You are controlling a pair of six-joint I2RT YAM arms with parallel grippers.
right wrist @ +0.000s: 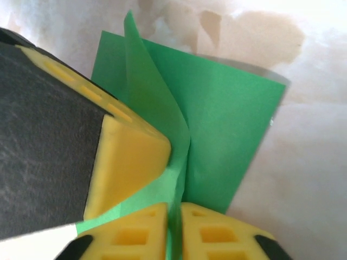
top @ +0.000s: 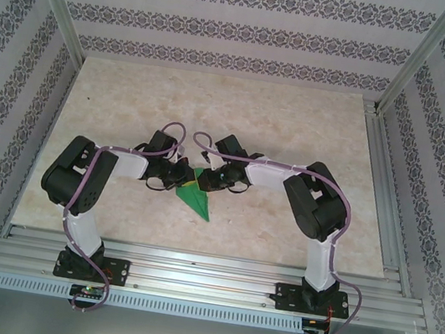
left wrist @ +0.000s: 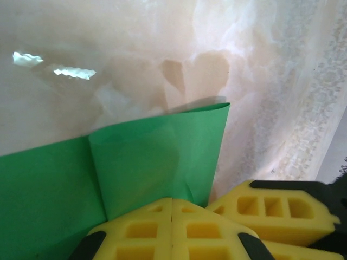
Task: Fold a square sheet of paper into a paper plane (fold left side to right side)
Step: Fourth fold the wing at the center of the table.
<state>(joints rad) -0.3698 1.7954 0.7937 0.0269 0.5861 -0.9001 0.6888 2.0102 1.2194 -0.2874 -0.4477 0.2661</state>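
- Two claws are met at the middle of the table [top: 295, 136], on the plane [top: 195, 198], a slim green dart pointed at the near edge.
- An upright flap is between the right gripper's slightly open fingers, judged to keep the crease standing.
- The fold beside is nipped by the left gripper [left wrist: 172, 216], pads pressed together, likely for steadying.

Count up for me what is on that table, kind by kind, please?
Robot grippers: 2 (left gripper, right gripper)
Green paper: 1
Total: 3
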